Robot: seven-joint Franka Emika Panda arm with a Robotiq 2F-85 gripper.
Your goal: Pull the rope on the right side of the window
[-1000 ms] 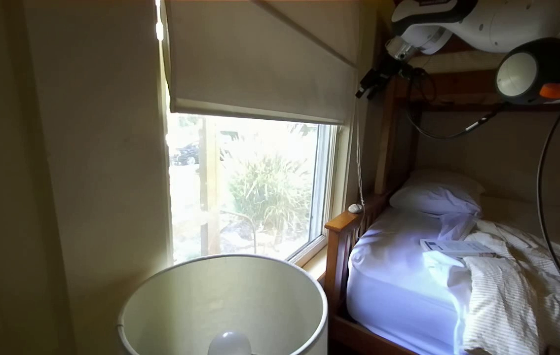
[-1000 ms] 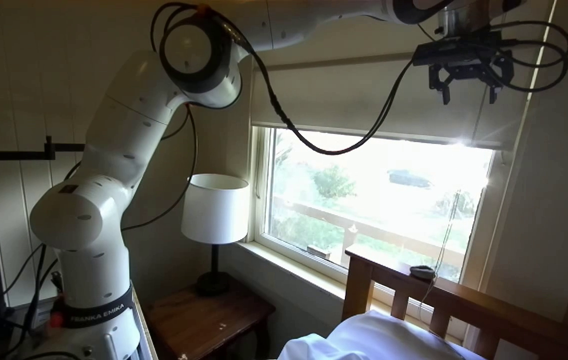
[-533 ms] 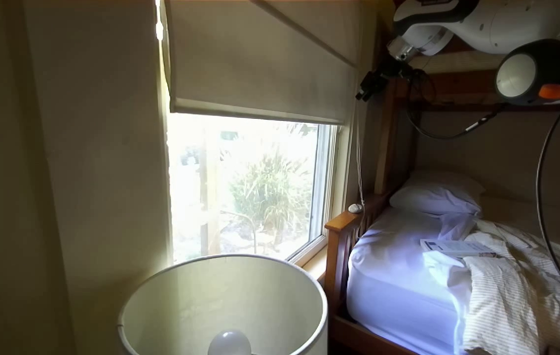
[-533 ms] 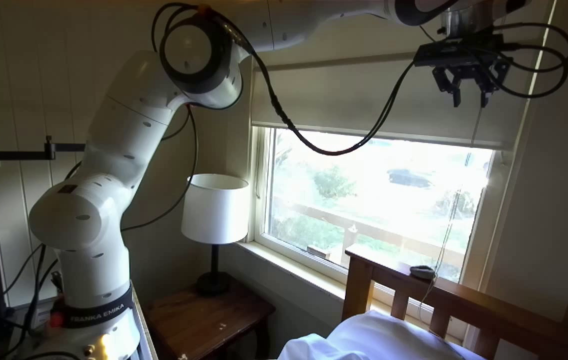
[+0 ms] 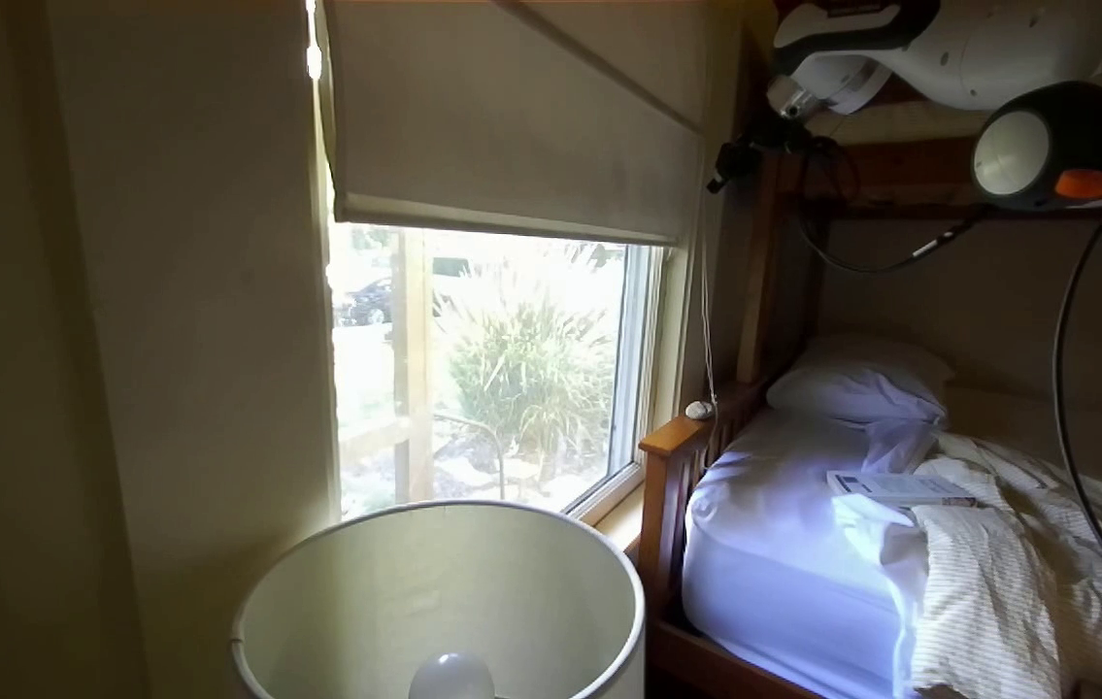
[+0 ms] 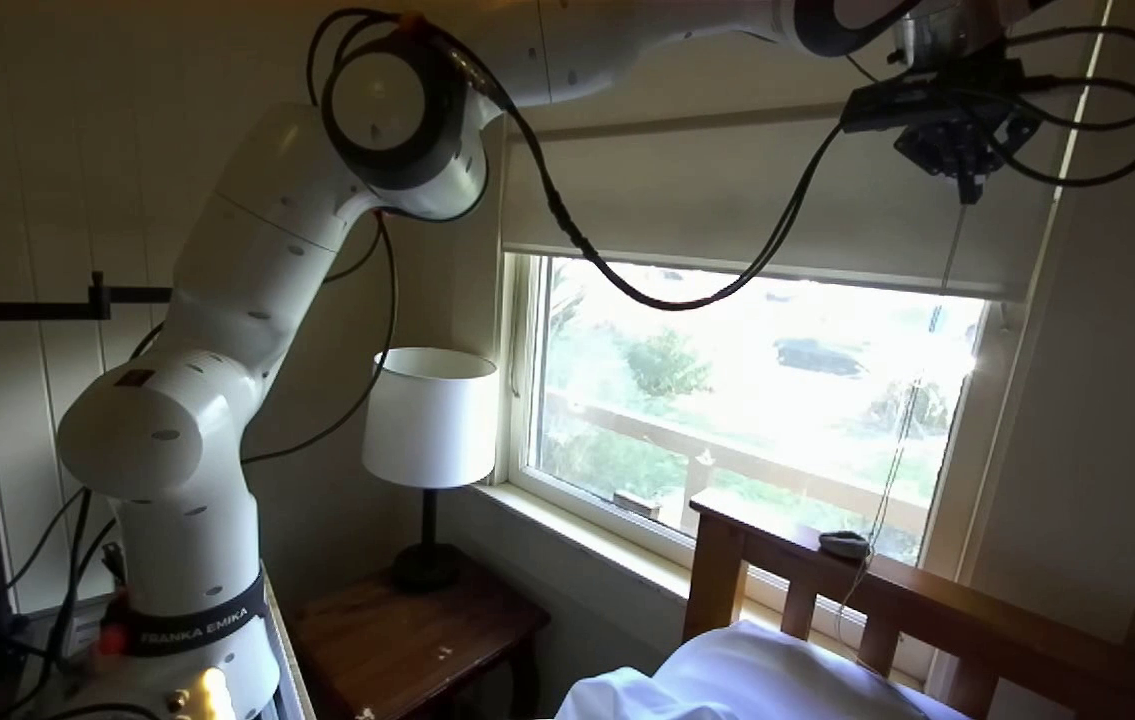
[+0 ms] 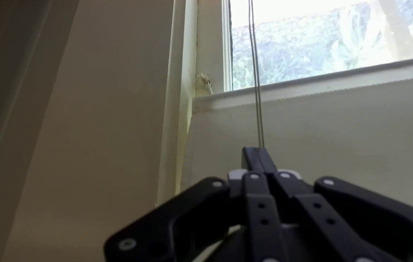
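I see no counter, so by the right edge of the window [image 6: 747, 385]: fingers [image 7: 251, 160] pressed together at the rope [image 7: 259, 112]; whether they pinch it I can't tell, so tug lightly before drawing straight down

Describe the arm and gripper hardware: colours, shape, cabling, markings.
The arm is white and rounded, with small grey ovals on its links and a black base band lettered FRANKA EMIKA. Black cables loop along it; in an exterior view an orange piece shows. The gripper is black and angular, with jointed linkages and pale screw heads.
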